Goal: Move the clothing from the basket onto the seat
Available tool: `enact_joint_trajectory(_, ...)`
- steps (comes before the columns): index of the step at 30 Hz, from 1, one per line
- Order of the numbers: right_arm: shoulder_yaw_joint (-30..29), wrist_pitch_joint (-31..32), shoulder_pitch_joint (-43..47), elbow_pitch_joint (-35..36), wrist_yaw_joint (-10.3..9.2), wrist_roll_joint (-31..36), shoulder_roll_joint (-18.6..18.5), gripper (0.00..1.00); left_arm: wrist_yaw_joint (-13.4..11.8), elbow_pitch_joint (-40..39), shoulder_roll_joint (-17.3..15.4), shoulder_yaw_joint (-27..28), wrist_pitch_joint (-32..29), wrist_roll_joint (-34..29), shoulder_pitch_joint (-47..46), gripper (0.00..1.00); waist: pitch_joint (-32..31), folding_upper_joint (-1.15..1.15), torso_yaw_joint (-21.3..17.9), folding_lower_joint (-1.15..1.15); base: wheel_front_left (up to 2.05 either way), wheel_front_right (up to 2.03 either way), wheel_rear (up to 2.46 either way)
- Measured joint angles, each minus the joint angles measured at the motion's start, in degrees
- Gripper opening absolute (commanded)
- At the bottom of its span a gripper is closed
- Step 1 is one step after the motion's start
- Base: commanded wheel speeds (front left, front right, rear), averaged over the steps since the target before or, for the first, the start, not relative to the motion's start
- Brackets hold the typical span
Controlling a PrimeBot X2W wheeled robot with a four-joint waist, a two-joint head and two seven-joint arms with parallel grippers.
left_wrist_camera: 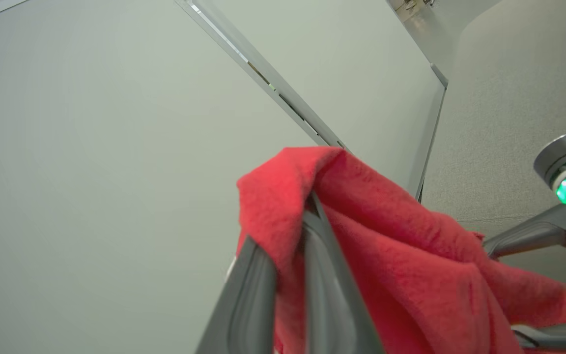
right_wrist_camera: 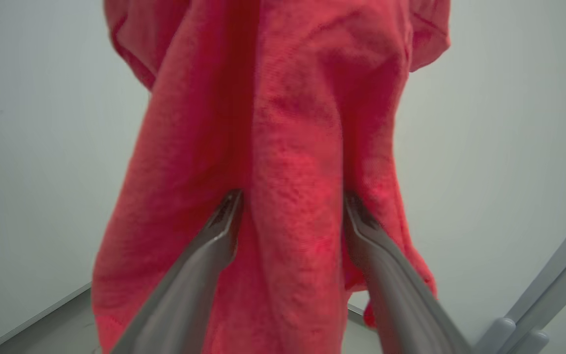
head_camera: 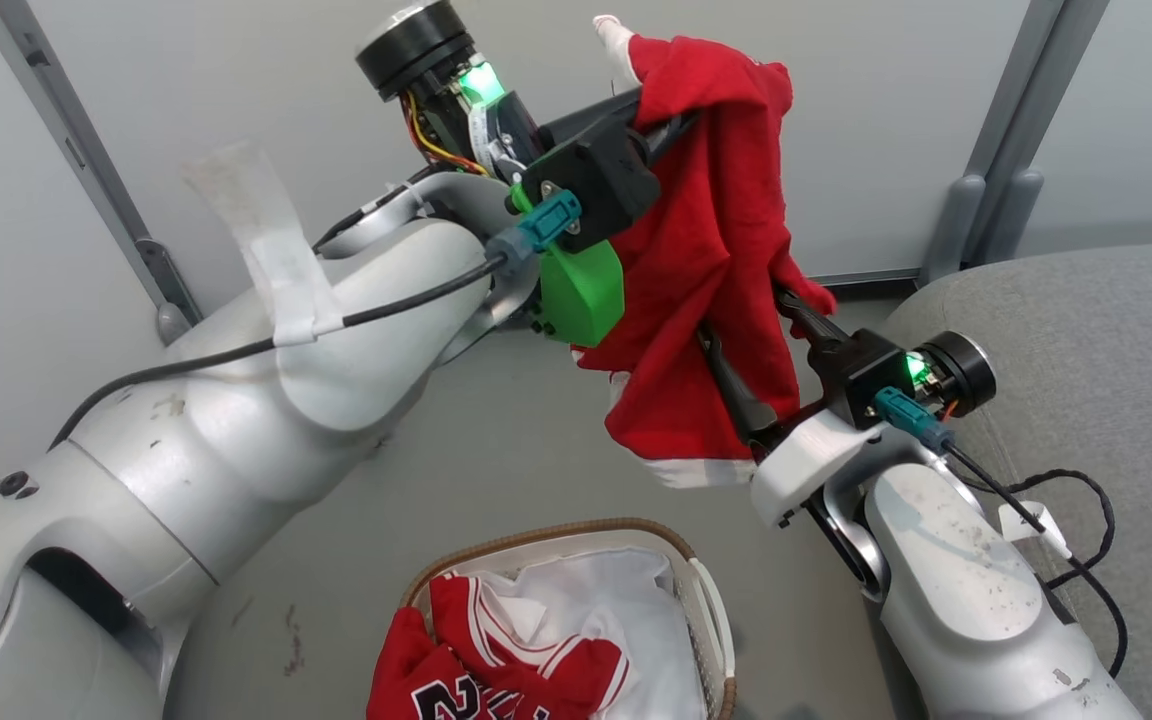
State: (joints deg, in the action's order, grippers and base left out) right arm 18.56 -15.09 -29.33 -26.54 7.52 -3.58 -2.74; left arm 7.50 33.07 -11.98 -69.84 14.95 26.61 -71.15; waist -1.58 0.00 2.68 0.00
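While the left claw (left_wrist_camera: pixel 288 231) pinches the red garment (head_camera: pixel 716 250) clear of the basket (head_camera: pixel 536 535), the right claw (right_wrist_camera: pixel 293 196) gapes wide against it.

A pale grey-green wall of smooth flat panels (head_camera: pixel 886 120) closes the far side of the scene. At the far left, a slim grey metal upright (head_camera: pixel 86 165) slants across it and ends in a small rounded foot (head_camera: pixel 171 322) at floor level. At the far right stands a thicker grey metal post (head_camera: pixel 1006 130), with two rounded grey feet (head_camera: pixel 956 235) side by side at its base. A dark skirting strip (head_camera: pixel 856 278) runs along the wall's bottom edge just left of that post. The smooth grey floor (head_camera: pixel 496 450) carries a few dark scuff marks (head_camera: pixel 291 640) at the near left. In the left wrist view, a thin metal seam strip (left_wrist_camera: pixel 263 78) crosses the panels diagonally.
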Motion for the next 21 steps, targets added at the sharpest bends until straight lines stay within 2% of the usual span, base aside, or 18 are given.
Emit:
enact_joint_trajectory(3,0.8,0.0,-1.6,-2.6,0.00,-1.3,0.0,1.00,0.0,-1.3,0.3,-1.0,0.0,0.7,0.0,0.00,0.0,0.00,0.5,0.00,0.00,0.00,0.00)
enact_joint_trajectory(4,1.0,0.0,-2.0,-3.5,0.00,-1.9,0.0,0.48,0.0,-1.6,0.4,-1.2,0.0,1.1,0.0,0.00,-0.1,0.00,0.6,0.00,0.00,0.00,0.00)
enact_joint_trajectory(5,1.4,0.0,-2.3,-4.2,0.00,-2.5,0.0,0.40,0.0,-1.8,0.3,-1.3,0.0,1.2,0.0,0.00,-0.1,0.00,0.8,0.00,0.00,0.00,0.00)
enact_joint_trajectory(6,1.8,0.0,-2.6,-4.7,0.00,-2.7,0.0,0.00,0.0,-2.0,0.2,-1.4,0.0,1.4,0.0,0.00,-0.2,0.00,0.9,0.00,0.00,0.00,0.00)
enact_joint_trajectory(14,2.4,0.0,-3.4,-5.9,0.00,-4.0,0.0,0.00,0.0,-2.3,-1.2,-1.5,0.2,3.6,2.1,0.00,-0.7,0.00,1.0,0.00,0.00,0.00,0.00)
enact_joint_trajectory(20,1.8,0.0,-3.1,-5.8,0.00,-4.1,0.0,0.00,0.0,-2.2,-1.7,0.8,0.2,5.7,5.3,0.00,-0.9,0.00,0.7,0.00,0.00,0.00,0.00)
enact_joint_trajectory(21,1.5,0.0,-3.0,-5.8,0.00,-4.1,0.0,0.00,0.0,-2.2,-1.8,1.2,0.2,5.8,6.2,0.05,-0.9,0.00,0.6,0.00,0.00,0.00,0.00)
